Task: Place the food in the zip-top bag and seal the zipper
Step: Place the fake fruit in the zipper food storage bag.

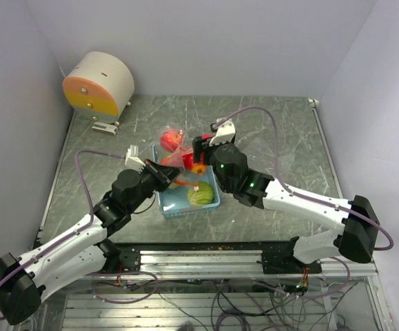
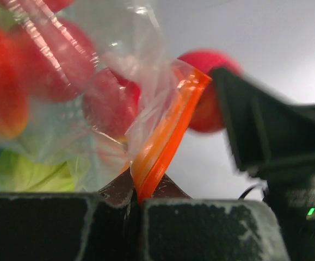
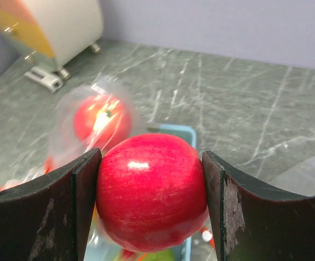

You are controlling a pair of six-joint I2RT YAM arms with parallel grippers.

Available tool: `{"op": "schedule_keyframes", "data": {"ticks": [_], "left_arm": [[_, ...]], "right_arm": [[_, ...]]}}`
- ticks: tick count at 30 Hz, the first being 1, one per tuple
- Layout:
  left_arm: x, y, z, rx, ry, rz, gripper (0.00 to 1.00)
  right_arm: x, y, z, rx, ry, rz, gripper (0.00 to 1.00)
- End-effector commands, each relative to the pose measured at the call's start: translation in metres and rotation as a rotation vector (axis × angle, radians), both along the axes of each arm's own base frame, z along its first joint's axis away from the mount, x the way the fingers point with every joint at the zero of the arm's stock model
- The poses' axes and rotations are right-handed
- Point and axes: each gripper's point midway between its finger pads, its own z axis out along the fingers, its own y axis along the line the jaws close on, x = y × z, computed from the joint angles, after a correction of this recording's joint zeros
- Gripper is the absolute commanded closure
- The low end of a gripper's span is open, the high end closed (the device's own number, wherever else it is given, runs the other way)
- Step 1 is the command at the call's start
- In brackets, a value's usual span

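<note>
My left gripper [image 1: 172,169] is shut on the red-orange zipper [image 2: 165,136] of the clear zip-top bag [image 1: 168,141] and holds its mouth up over the light blue basket [image 1: 185,207]. Red fruits [image 2: 105,100] show through the bag's film. My right gripper [image 1: 200,150] is shut on a glossy red fruit [image 3: 150,190] and holds it just right of the bag's mouth, above the basket. One red fruit [image 1: 171,140] lies in the far end of the bag. A green cabbage [image 1: 200,195] and a yellow-red fruit [image 1: 198,167] sit in the basket.
A round cream and orange device [image 1: 99,84] stands at the table's back left corner. A second clear bag [image 3: 309,176] lies on the marbled table right of the basket. Purple cables loop above both arms. The metal rail runs along the near edge.
</note>
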Motion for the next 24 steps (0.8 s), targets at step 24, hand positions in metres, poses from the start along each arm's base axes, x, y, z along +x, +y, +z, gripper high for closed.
{"op": "schedule_keyframes", "data": {"ticks": [24], "left_arm": [[0.016,-0.028,0.053,0.070,-0.058,-0.062,0.93]], "right_arm": [[-0.078,-0.018,0.078,0.234,-0.108,0.415,0.35]]}}
